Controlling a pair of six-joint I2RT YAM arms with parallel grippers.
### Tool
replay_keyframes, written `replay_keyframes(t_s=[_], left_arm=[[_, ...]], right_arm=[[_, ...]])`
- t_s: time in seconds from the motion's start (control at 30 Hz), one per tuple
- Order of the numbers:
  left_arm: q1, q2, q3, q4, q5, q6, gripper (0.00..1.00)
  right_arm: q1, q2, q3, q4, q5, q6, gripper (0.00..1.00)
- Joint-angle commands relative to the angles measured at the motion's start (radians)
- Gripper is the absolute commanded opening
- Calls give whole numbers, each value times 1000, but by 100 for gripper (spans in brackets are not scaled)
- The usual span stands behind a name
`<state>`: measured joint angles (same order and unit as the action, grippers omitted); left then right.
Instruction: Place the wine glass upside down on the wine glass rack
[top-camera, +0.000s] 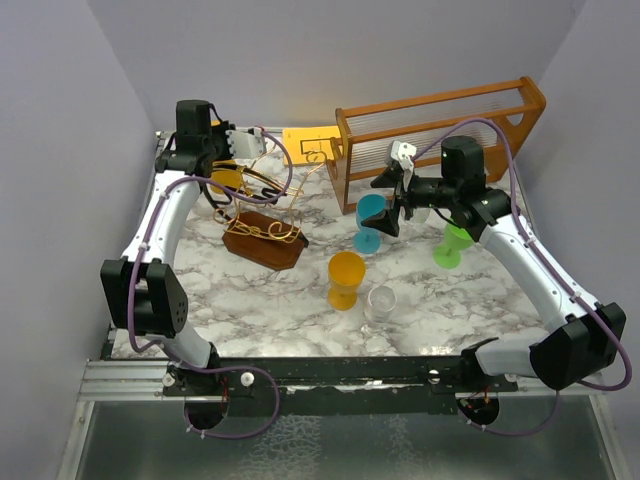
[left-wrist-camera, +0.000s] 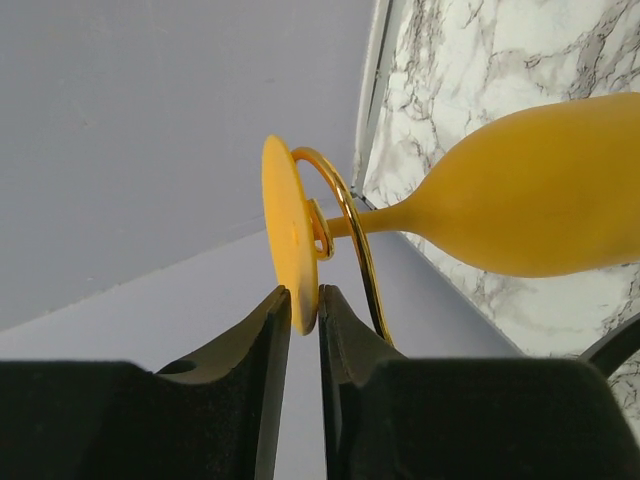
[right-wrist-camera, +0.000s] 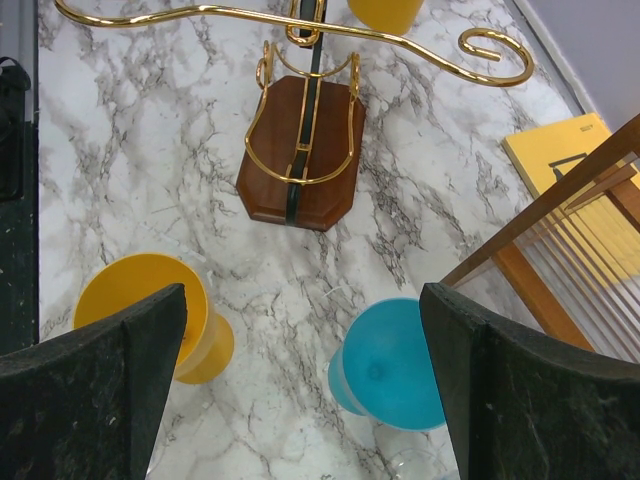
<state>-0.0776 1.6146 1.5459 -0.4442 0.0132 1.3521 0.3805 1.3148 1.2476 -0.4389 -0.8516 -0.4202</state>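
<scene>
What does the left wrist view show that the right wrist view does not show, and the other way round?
Only the left wrist: the yellow wine glass's stem in a gold loop of the wine glass rack, its foot between the fingers of the left gripper. Only the right wrist: the rack's brown base, a blue glass, a second yellow glass, the wooden frame, the right gripper wide open. Both: the bowl of that glass, gold wire and the marbled table.
</scene>
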Motion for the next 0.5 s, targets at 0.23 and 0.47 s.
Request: replay_keyframes(t_s=[0.23,0.47], left_arm=[[7,-88,-41,-25,-23,32,28],[7,-131,-70,-36,-66,53,33]], right_arm=[[1,5,-6,34,-9,8,100],[0,1,-3,29,7,3,99]])
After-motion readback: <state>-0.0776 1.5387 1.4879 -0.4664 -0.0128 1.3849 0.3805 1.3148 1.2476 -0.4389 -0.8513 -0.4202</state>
